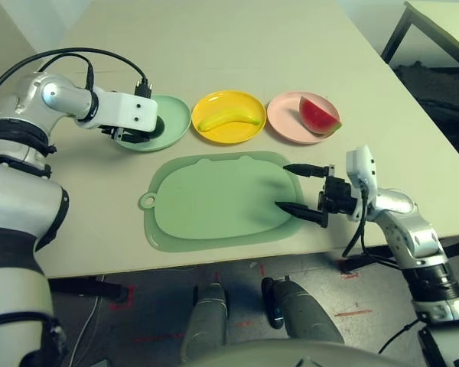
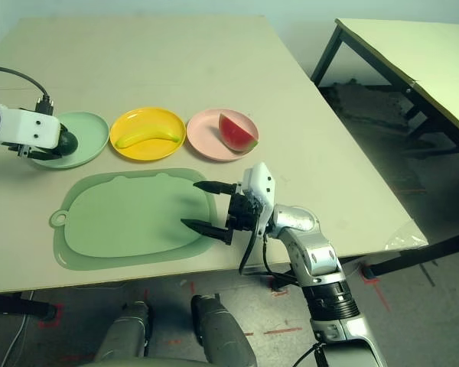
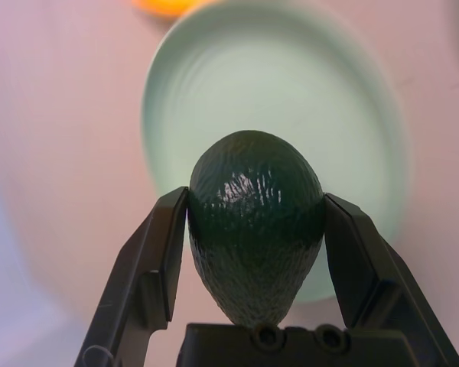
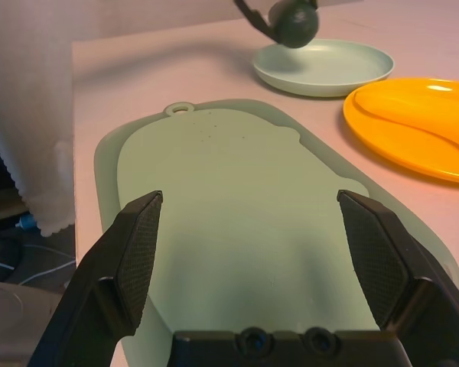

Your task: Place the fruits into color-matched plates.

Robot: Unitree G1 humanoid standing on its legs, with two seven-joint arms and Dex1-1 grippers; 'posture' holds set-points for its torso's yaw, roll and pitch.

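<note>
Item, one avocado (image 3: pixel 254 222), dark green, glossy and pebbled, clamped across its sides by our left gripper (image 3: pixel 256 210) and held above the mint green plate (image 3: pixel 275 92); we judge it light, stiff and a little slippery, best taken at its widest part, as here, and lowered before release lest it roll. Item, one yellow banana (image 1: pixel 229 118), curved, lying in the yellow plate (image 1: pixel 228 138); probably light and firm, to be taken across its middle. Item, one watermelon wedge (image 2: pixel 236 133), red with green rind, in the pink plate (image 2: pixel 206 141); likely rigid, best pinched across its flat faces. Our right gripper (image 1: pixel 302 189), empty, fingers apart, hangs over one end of the green mat (image 1: pixel 214 199). Surface: a pale, smooth table (image 1: pixel 214 46). Room: grey floor (image 1: pixel 245 306) with red marks, a second table (image 2: pixel 421 57) beyond.
</note>
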